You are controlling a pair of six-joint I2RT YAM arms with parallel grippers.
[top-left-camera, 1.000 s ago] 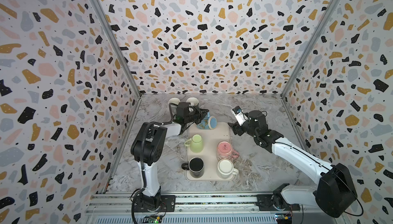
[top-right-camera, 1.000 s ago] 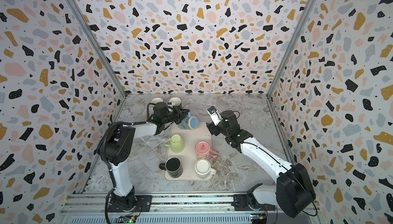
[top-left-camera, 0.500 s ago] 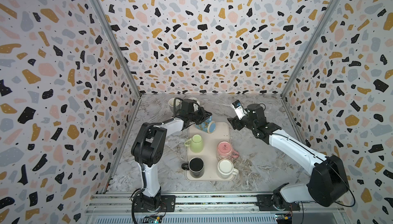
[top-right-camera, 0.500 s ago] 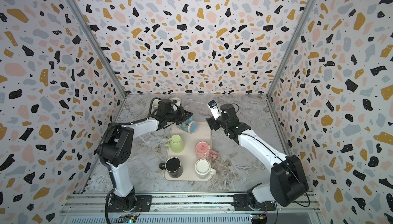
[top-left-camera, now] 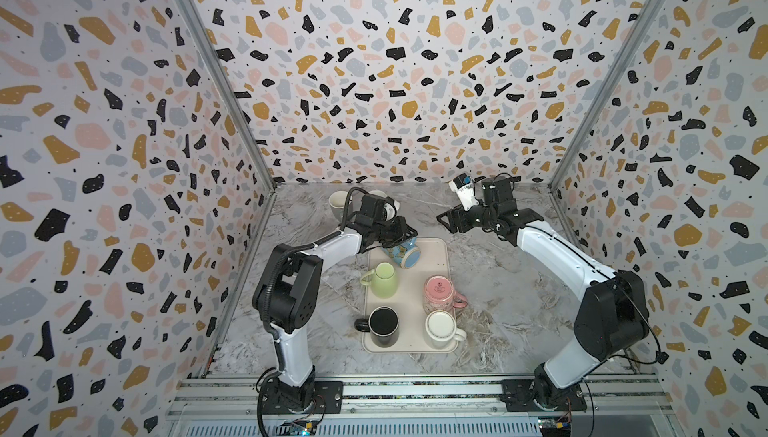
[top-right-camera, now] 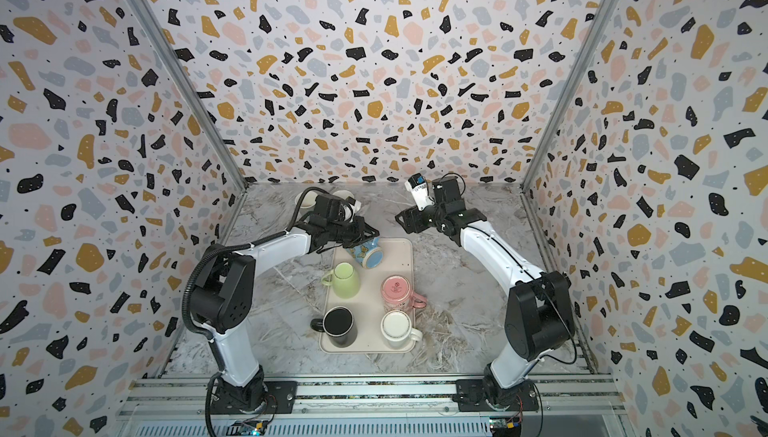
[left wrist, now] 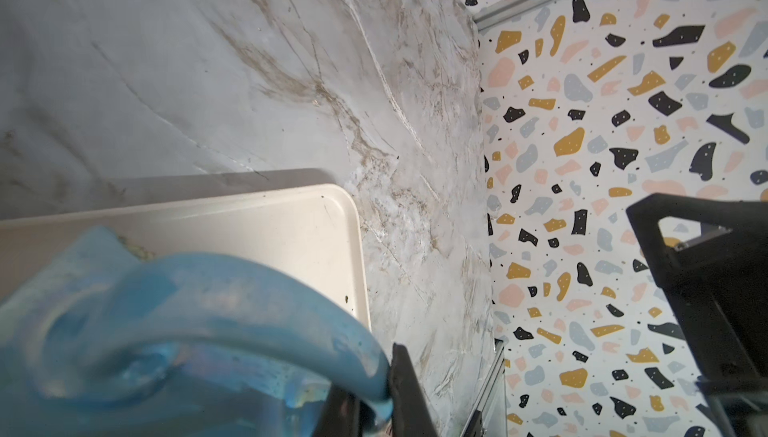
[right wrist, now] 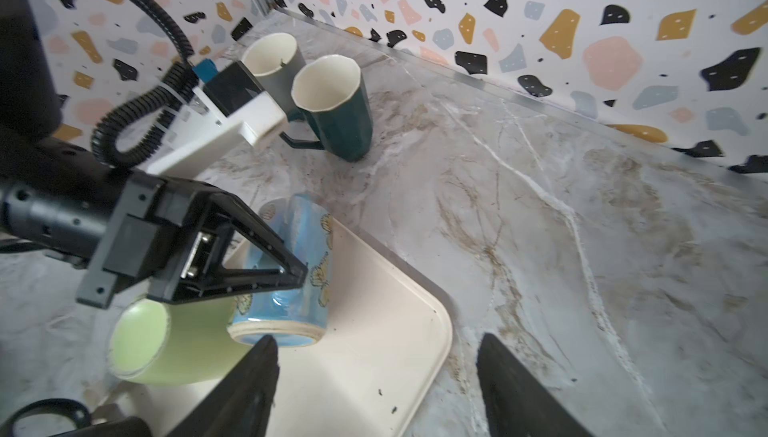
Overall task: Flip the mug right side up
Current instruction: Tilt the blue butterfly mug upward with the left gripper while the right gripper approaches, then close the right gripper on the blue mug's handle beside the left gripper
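My left pincer (top-left-camera: 405, 233) is shut tight on the handle (left wrist: 216, 289) of the blue mug (top-left-camera: 402, 250). In the left wrist view the loop runs straight into the closed jaws. The mug hangs just under and ahead of the tips, tilted well over. Its unglazed foot ring points away from my wrist, and its mouth is turned back toward the pincer. It sits over the end of the tray (top-left-camera: 437, 257); I cannot tell whether its lower edge touches the tray.

My right pincer (top-left-camera: 445, 223) stands wide open with nothing in it. It faces the mug from across that end of the tray, well apart from it.

I judge this to be glazed ceramic: rigid, fairly heavy for a thin hold, slick, and likely to chip if dropped. Held only by the handle, the body's weight hangs off to one side of my jaws, so it may swing or twist in the grip. The handle is the surest place to pinch, near where it joins the wall. The rim wall would do as a second hold, with one jaw inside and one outside. I would set the foot down flat before letting go.
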